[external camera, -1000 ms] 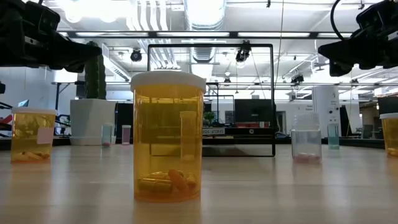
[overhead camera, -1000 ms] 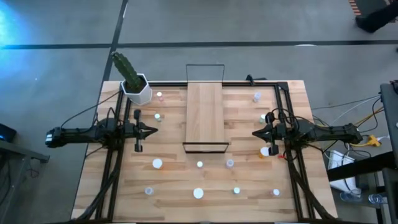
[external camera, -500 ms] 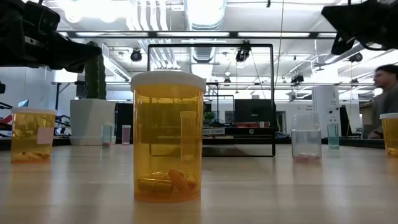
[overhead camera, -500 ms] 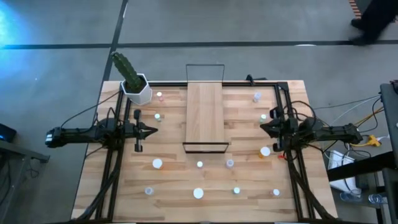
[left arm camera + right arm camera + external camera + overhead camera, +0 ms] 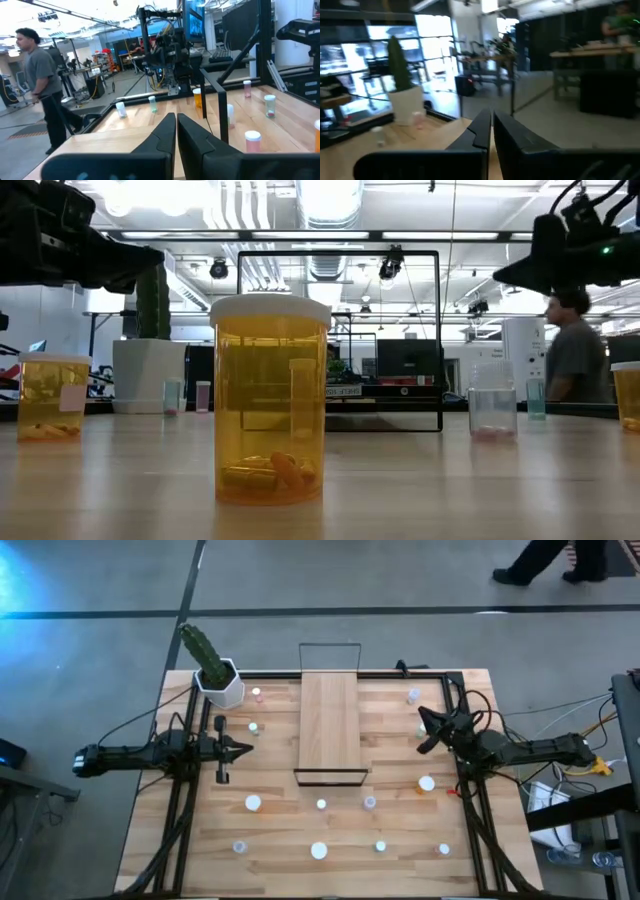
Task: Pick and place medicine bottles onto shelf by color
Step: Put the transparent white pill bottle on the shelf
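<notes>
Overhead, both grippers were closed and empty: left gripper [image 5: 248, 750] left of the shelf [image 5: 330, 725], right gripper [image 5: 424, 730] on its right.

Bare shelf [image 5: 330, 723] amid scattered bottles [image 5: 253, 803]

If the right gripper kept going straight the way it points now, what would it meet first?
The right gripper, shut and empty, points toward the far left. Its path looks free of bottles up to the shelf, so it would probably cross the shelf's far end, with the table's far edge beyond. Its height is unclear.
</notes>
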Robot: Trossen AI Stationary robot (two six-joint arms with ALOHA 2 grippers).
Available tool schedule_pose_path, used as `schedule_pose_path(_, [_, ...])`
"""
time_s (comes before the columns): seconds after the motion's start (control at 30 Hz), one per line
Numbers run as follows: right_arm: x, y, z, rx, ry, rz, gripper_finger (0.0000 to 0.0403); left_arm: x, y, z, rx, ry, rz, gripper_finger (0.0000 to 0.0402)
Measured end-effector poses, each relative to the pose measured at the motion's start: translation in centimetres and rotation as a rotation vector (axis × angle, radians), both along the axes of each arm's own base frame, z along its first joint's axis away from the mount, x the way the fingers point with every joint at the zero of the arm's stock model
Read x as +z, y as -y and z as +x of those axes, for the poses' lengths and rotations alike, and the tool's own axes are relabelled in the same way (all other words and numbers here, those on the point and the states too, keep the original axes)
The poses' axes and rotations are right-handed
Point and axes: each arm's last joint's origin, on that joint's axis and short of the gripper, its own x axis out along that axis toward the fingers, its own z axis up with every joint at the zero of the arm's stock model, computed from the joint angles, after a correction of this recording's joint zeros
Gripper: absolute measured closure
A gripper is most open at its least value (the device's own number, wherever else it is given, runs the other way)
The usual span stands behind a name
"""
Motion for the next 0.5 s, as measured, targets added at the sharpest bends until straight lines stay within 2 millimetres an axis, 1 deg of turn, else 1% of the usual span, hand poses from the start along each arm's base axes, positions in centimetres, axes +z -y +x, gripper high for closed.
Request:
schedule_pose_path(0.1, [-0.2,0.1,0.1,-0.062,0.006,0.039,0.0369,0.0,0.0,0.0,0.000,-0.001,-0.001,0.0402])
schedule_pose_path(0.17, [-0.2,0.2,0.2,-0.087,-0.009,0.062,0.0349,0.0,0.0,0.0,-0.003,0.000,-0.050,0.0402])
schedule_pose_path(0.27, [0.9,0.2,0.5,-0.100,-0.013,0.112,0.0312,-0.1,0.0,0.0,-0.005,-0.001,-0.079,0.0402])
schedule_pose_path(0.37, [2.1,0.3,1.0,-0.120,-0.059,0.178,0.0274,-0.1,0.0,0.1,-0.007,-0.009,-0.079,0.0402])
schedule_pose_path(0.5, [2.9,0.8,2.1,-0.238,-0.176,0.270,0.0223,-0.1,-0.1,0.1,0.024,-0.006,-0.080,0.0402])
